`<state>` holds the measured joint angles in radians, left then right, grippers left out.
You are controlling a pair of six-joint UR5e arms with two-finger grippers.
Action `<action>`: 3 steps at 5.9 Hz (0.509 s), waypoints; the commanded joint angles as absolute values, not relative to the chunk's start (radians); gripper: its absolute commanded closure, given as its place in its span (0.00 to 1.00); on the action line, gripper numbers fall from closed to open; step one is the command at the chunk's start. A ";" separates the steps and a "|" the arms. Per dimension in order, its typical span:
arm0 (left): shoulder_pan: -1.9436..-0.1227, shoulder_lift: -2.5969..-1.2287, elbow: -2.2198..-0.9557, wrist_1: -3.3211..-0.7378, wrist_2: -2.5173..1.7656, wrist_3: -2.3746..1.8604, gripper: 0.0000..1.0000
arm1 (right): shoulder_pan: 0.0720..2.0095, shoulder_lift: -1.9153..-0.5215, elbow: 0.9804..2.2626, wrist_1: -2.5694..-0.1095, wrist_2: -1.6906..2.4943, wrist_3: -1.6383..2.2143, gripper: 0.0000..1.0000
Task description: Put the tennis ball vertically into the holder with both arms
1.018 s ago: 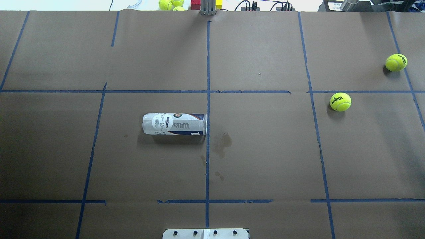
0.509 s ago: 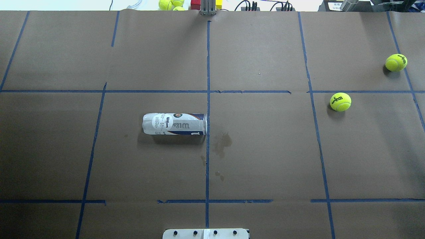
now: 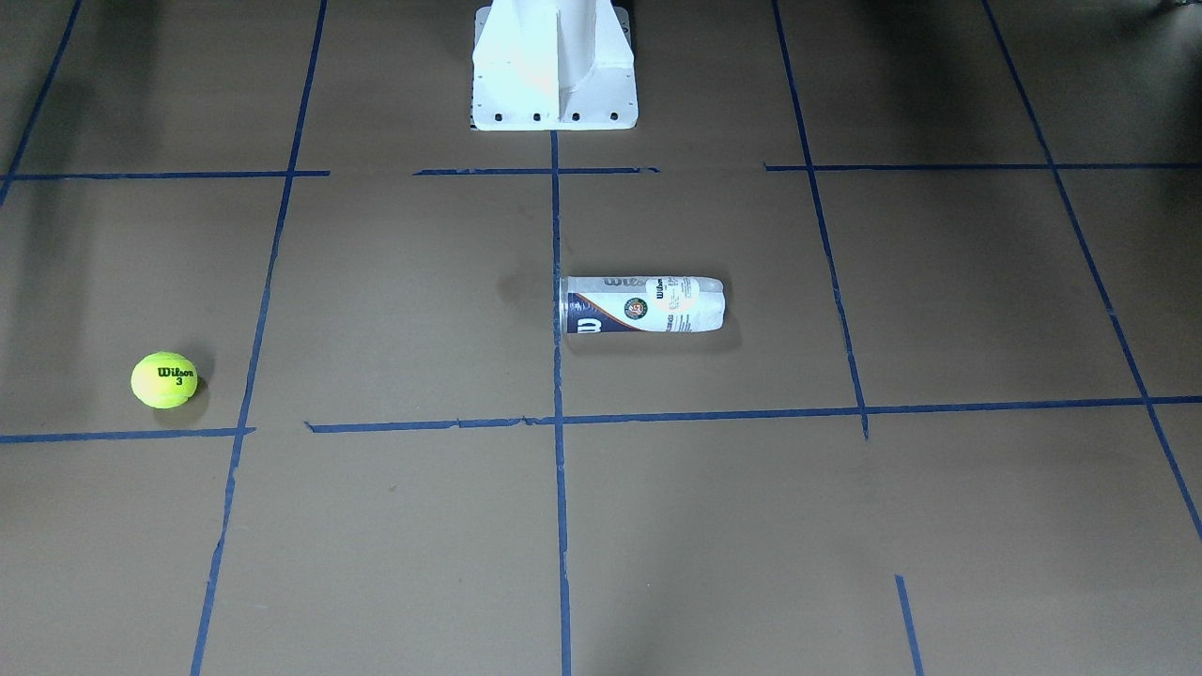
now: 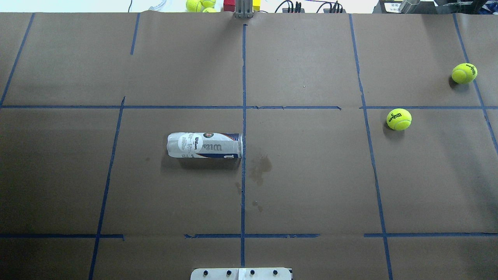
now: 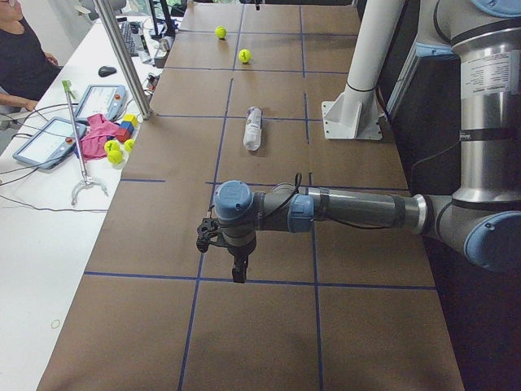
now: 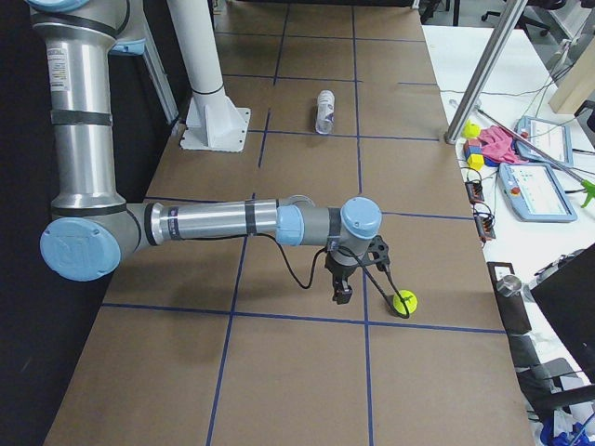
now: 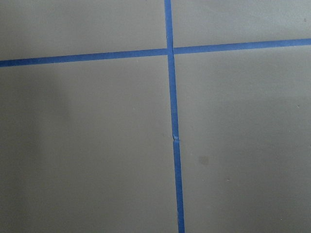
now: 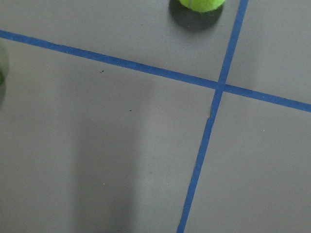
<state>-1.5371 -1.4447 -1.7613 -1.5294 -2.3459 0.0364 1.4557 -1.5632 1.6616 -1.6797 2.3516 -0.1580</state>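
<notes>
The holder point(image 4: 204, 145), a clear Wilson can, lies on its side near the table's middle, its open metal rim toward the centre tape line; it also shows in the front view point(image 3: 643, 304). A tennis ball point(image 4: 398, 119) marked "Wilson 3" rests far right of it; it shows in the front view point(image 3: 164, 379) too. A second ball point(image 4: 464, 73) lies farther right. The left gripper point(image 5: 237, 269) shows only in the left side view, hanging over bare table. The right gripper point(image 6: 358, 290) shows in the right side view, beside a ball point(image 6: 403, 301), and at the top edge of the left side view. I cannot tell whether either is open.
The white pedestal base point(image 3: 554, 70) stands at the robot's edge of the table. A side bench holds tablets, coloured blocks and spare balls point(image 5: 114, 151), with a metal post point(image 5: 122, 57) and a seated person point(image 5: 20, 57) near it.
</notes>
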 commanded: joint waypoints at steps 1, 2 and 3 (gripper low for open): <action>-1.539 -1.422 -1.761 -1.624 -2.349 0.044 0.00 | 1.456 -1.563 1.661 -1.680 2.352 -0.158 0.00; -1.537 -1.401 -1.755 -1.685 -2.374 0.041 0.00 | 1.456 -1.563 1.667 -1.680 2.352 -0.156 0.00; -1.536 -1.399 -1.756 -1.780 -2.402 0.040 0.00 | 1.450 -1.563 1.666 -1.680 2.353 -0.156 0.00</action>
<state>-1.5369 -1.4062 -1.7569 -1.6983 -2.3779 0.0415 1.4534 -1.5631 1.6653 -1.6797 2.3521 -0.1568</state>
